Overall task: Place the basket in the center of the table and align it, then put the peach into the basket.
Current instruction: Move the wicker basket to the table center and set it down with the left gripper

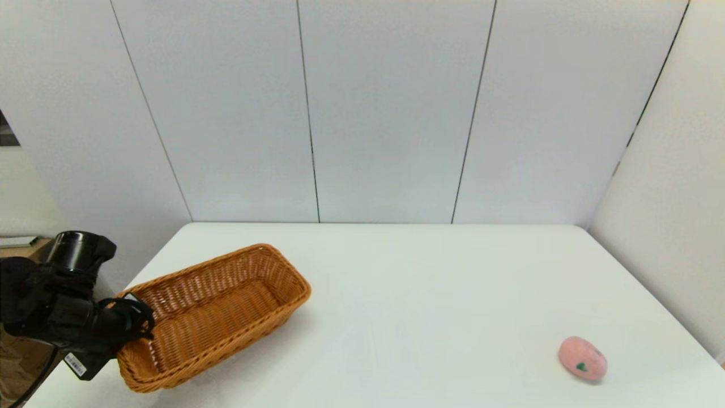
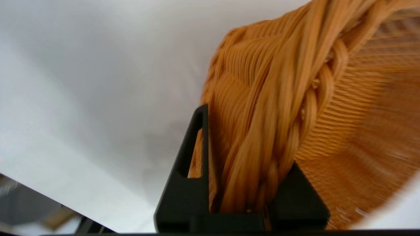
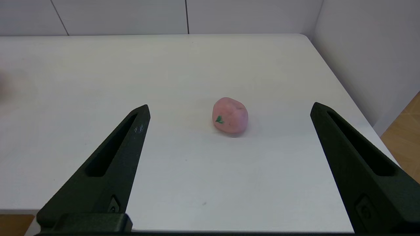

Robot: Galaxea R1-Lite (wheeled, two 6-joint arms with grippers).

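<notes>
- The left gripper (image 1: 136, 320) is clamped on the braided rim of the wicker basket (image 1: 226, 306) at its near short end; one finger (image 2: 193, 164) sits outside the wall, the other inside.
- The basket lies on the left part of the white table (image 1: 430, 283), set at an angle to its edge.
- The toy peach (image 3: 230, 115) rests on the table well apart from the basket, ahead of the right gripper (image 3: 229, 109) and between the lines of its widely spread fingers, untouched.

White wall panels (image 1: 385, 107) with dark vertical seams stand behind; wooden floor (image 3: 405, 131) alongside.
</notes>
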